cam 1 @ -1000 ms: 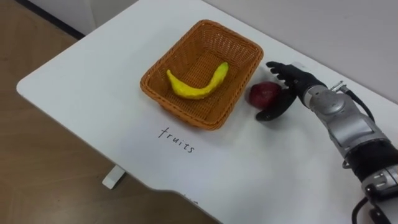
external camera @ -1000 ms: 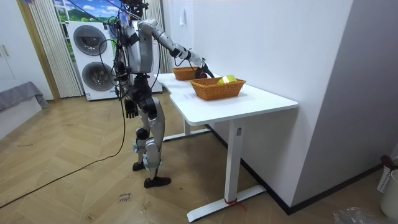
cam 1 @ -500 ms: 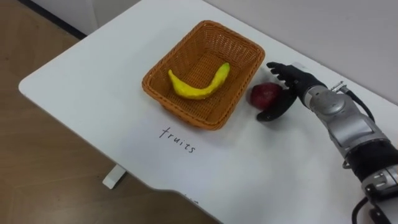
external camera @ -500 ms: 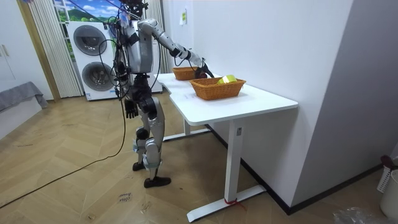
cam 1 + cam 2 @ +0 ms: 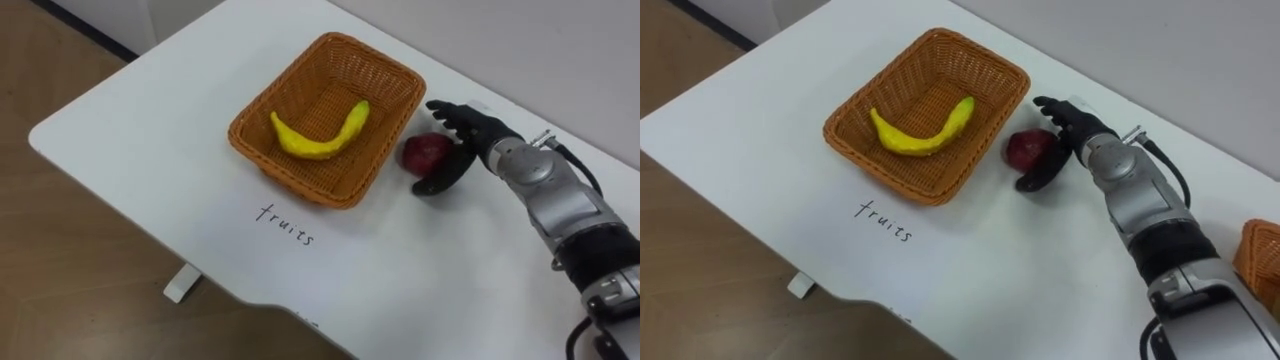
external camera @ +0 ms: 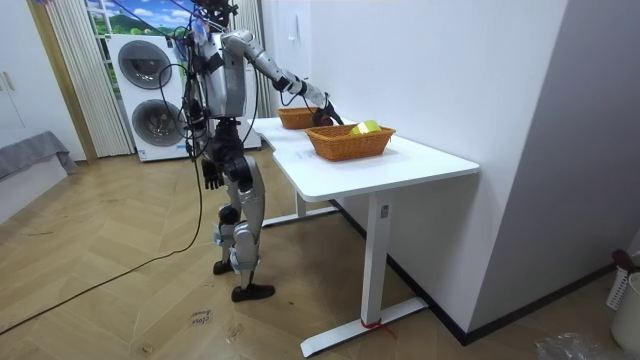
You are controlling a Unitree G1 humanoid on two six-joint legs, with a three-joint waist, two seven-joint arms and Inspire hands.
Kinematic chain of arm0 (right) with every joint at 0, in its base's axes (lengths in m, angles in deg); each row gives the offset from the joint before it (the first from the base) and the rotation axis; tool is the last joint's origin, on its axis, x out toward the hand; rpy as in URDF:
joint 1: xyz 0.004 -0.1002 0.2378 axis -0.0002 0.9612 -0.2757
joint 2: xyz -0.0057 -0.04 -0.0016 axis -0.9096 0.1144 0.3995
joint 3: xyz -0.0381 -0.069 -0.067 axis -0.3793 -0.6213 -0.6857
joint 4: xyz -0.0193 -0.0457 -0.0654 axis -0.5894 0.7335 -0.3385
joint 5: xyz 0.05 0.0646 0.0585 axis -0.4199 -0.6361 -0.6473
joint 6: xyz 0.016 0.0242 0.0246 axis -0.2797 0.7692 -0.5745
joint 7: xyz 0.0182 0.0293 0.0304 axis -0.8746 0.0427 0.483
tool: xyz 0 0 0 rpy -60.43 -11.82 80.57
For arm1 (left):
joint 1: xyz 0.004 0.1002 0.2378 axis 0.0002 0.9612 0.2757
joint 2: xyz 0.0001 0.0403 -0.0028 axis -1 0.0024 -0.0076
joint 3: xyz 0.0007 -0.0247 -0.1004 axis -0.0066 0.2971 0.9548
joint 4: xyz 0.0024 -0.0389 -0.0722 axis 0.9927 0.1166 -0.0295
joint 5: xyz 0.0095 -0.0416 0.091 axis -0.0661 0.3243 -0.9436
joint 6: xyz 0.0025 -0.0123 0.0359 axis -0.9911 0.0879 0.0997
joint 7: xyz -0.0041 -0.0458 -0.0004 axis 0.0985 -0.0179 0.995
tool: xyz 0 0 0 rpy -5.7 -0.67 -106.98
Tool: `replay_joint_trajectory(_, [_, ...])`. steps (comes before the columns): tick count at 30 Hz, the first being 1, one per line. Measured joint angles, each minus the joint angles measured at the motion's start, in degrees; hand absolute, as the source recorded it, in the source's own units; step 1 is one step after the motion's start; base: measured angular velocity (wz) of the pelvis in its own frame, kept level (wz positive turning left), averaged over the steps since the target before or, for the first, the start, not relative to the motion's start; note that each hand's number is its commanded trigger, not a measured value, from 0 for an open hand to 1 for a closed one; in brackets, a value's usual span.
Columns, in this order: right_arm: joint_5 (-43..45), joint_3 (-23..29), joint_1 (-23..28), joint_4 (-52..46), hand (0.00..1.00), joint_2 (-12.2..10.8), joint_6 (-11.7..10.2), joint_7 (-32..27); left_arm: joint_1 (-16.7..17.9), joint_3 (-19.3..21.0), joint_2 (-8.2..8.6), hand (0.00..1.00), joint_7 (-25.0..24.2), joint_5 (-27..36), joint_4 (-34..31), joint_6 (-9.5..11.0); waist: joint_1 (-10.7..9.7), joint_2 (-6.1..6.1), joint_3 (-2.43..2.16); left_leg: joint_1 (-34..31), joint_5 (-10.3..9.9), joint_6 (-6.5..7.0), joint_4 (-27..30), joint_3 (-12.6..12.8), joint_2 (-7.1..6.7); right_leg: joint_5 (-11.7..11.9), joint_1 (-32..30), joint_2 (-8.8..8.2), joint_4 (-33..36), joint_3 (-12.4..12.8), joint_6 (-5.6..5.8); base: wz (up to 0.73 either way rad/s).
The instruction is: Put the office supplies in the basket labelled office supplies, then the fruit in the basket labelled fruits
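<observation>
Nothing has moved in the last second: the right hand [image 5: 472, 140] still cups the apple [image 5: 424, 151].
Its fingers [image 5: 450, 113] reach behind the apple and the thumb curves in front, apart, not clamped. The apple sits on the table [image 5: 150, 130], just beside the basket [image 5: 300, 182], toward the far edge. The banana [image 5: 315, 142] is already in, so the apple looks next. A second basket [image 5: 1265, 250] stands at the table's right end, something yellow in it. The left hand [image 6: 210, 176] hangs at the robot's side.
</observation>
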Motion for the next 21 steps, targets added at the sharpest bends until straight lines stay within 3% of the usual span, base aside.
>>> replay_joint_trajectory(7, [0.72,-1.65,0.01,-0.72,0.00,1.58,-0.26,5.95,-0.01,0.13,-1.17,0.00,-2.45,-0.14,0.09,-0.14,0.16,-0.12,-0.09,0.08,-0.05,-0.07,-0.06,0.00,0.02,0.03,0.00,0.02,-0.01,-0.05,-0.05,0.00])
replay_joint_trajectory(19, [2.76,-1.63,0.01,-0.74,0.00,1.74,-0.12,7.97,-0.01,0.11,-1.19,0.00,-3.77,-0.24,0.32,-0.92,0.47,-0.35,-0.25,0.17,-0.05,-0.07,-0.12,0.00,0.02,0.03,0.00,0.02,-0.01,0.04,-0.05,0.00])
replay_joint_trajectory(20, [2.76,-1.63,0.01,-0.75,0.07,1.74,-0.12,7.98,-0.01,0.11,-1.19,0.00,-3.78,-0.24,0.32,-0.92,0.48,-0.36,-0.25,0.17,-0.05,-0.07,-0.12,0.00,0.02,0.03,0.00,0.03,-0.01,0.04,-0.05,0.00])
replay_joint_trajectory(21, [2.76,-1.63,0.01,-0.75,0.42,1.74,-0.12,7.98,-0.01,0.11,-1.19,0.00,-3.79,-0.25,0.32,-0.92,0.48,-0.37,-0.25,0.17,-0.05,-0.07,-0.12,0.00,0.02,0.03,0.00,0.03,-0.01,0.05,-0.05,0.00])
